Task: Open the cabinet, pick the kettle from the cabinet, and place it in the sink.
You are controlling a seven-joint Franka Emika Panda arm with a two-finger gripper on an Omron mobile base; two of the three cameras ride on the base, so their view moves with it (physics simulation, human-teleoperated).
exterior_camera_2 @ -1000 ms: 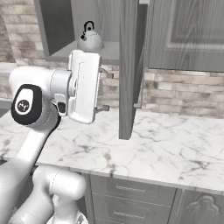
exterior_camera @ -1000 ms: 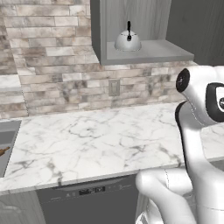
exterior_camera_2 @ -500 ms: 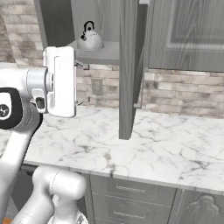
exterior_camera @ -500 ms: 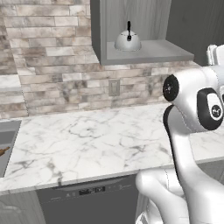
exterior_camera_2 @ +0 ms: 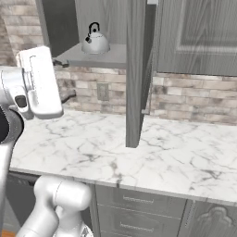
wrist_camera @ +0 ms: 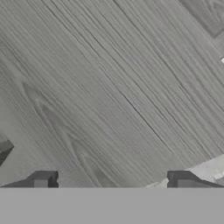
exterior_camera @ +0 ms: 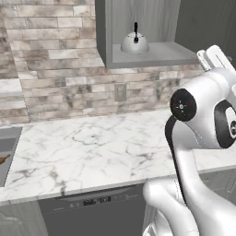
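Observation:
The cabinet (exterior_camera: 152,53) stands open, its door (exterior_camera_2: 136,69) swung out edge-on over the counter. On its grey shelf sits the kettle (exterior_camera: 134,42) (exterior_camera_2: 95,42), upright and silver-grey with a black arched handle. My gripper (exterior_camera_2: 65,79) is open and holds nothing; it hangs left of the door, below and to the left of the kettle, fingers pointing toward the door. In the hand view the gripper (wrist_camera: 112,181) faces a close grey wood-grain surface with nothing between the tips. A corner of the sink (exterior_camera: 7,145) shows at the far left.
White marble counter (exterior_camera: 101,147) runs below the cabinet, backed by a brick wall with an outlet (exterior_camera: 120,92). A dark dishwasher front (exterior_camera: 92,207) and grey base cabinets (exterior_camera_2: 139,208) lie under it. A brown object (exterior_camera: 3,159) lies in the basin.
The arm has swung left in the right base view, carrying the hand away from the open door's edge toward the shelf's left end. The gripper stays open.

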